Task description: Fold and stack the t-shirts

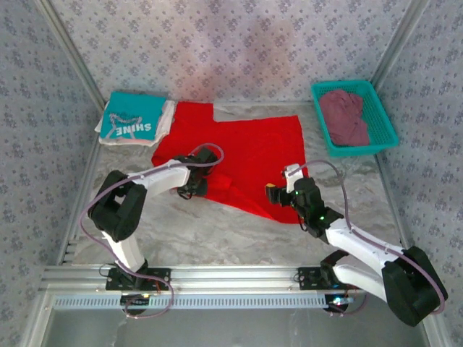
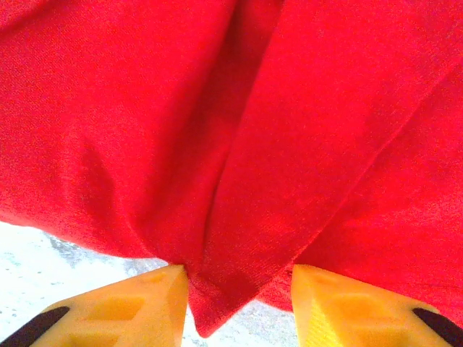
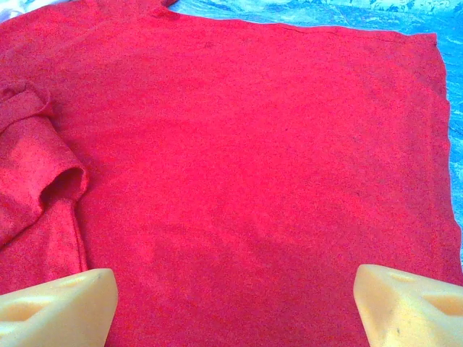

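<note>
Table [image 1: 217,231], left arm [image 1: 155,173] crooked over red t-shirt [image 1: 246,144]

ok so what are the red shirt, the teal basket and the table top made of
The red t-shirt looks like soft matte knit cloth, maybe cotton: fine fuzzy texture, stitched hem, limp folds. The basket seems rigid moulded plastic: teal lattice walls that hold their shape. The table top looks like marble or a marble-print laminate, smooth with grey veining; I cannot tell which.
</note>
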